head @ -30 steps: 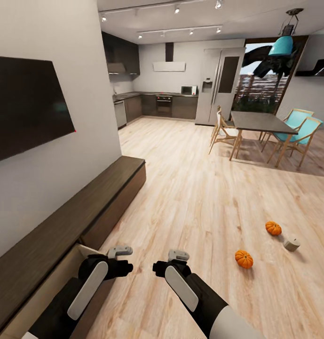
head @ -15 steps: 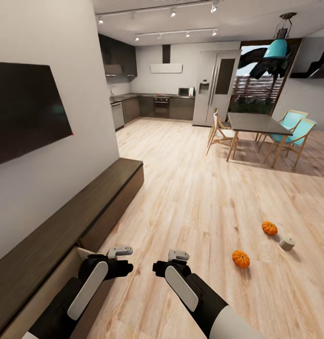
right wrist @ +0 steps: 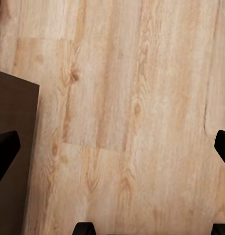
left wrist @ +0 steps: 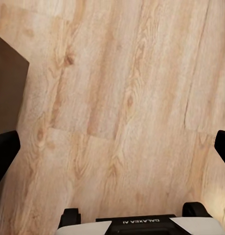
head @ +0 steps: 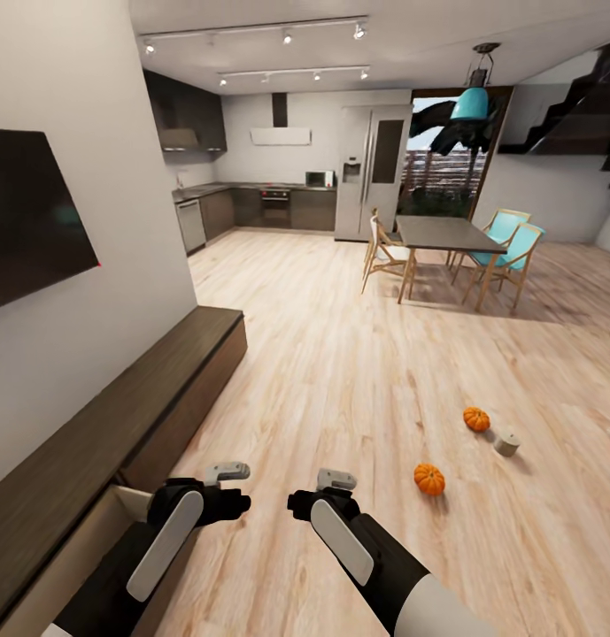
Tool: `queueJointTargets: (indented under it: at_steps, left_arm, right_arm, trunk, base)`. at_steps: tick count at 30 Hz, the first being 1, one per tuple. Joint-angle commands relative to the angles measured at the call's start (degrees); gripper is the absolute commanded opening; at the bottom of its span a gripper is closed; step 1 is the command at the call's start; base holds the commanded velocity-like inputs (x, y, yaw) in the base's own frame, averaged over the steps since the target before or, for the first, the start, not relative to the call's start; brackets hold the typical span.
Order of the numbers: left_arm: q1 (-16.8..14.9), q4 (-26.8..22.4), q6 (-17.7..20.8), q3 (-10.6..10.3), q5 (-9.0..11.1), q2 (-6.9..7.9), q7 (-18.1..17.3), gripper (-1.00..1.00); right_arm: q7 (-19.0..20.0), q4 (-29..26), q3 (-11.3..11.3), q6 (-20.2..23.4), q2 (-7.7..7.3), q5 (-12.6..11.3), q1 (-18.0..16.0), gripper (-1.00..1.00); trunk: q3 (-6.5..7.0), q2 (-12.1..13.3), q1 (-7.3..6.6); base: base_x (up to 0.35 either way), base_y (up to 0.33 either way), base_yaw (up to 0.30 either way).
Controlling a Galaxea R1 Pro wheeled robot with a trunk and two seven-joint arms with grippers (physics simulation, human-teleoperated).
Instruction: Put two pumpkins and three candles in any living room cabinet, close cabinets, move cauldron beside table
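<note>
2 black grippers, left [head: 223, 494] and right [head: 315, 498], hang spread wide and empty over grained plank floor [head: 358, 372] beside the long dark-wood cabinet [head: 119, 425], whose pale drawer [head: 70, 557] stands pulled out. 2 ribbed orange pumpkins [head: 429, 479] [head: 476, 418] and 1 stubby candle [head: 506, 443] lie on the floor, well apart from the cabinet.

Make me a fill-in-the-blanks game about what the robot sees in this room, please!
1. The two pumpkins, the near one and the far one, lie on the wooden ____.
2. Right beside the far pumpkin stands one beige-grey ____.
3. The left gripper and the right gripper are both empty, their fingers spread ____.
4. By the left gripper, one drawer of the dark cabinet stands ____.

Missing words: floor; candle; open; open
</note>
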Motion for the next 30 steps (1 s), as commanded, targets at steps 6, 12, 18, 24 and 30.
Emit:
queueJointTargets:
  at_steps: [6,12,18,24,30]
  left_arm:
    - [0.0,-0.1,0.1,-0.1,0.8,0.06,0.6,1.00]
    - [0.0,-0.1,0.1,-0.1,0.8,0.06,0.6,1.00]
    - [0.0,-0.1,0.0,-0.1,0.8,0.10,0.6,1.00]
    - [0.0,-0.2,0.0,-0.1,0.7,0.07,0.6,1.00]
    - [0.0,-0.2,0.0,-0.1,0.5,0.06,0.6,1.00]
  right_arm:
    - [-0.4,0.0,0.1,0.1,0.00,-0.3,-0.1,1.00]
    - [-0.5,0.0,0.1,0.1,0.00,-0.3,-0.1,1.00]
    - [-0.5,0.0,0.1,0.1,0.00,-0.3,-0.1,1.00]
    - [-0.5,0.0,0.1,0.1,0.00,-0.3,-0.1,1.00]
    - [-0.5,0.0,0.1,0.3,0.00,-0.3,-0.1,1.00]
  trunk:
    - [0.36,-0.1,0.01]
    - [0.80,-0.1,0.01]
    - [1.23,-0.1,0.01]
    - [1.56,-0.1,0.01]
    - [1.59,-0.1,0.01]
  base:
    - [0.000,0.000,-0.220]
    - [0.000,0.000,-0.220]
    - [0.000,0.000,-0.220]
    - [0.000,-0.151,-0.172]
    - [0.000,-0.266,-0.023]
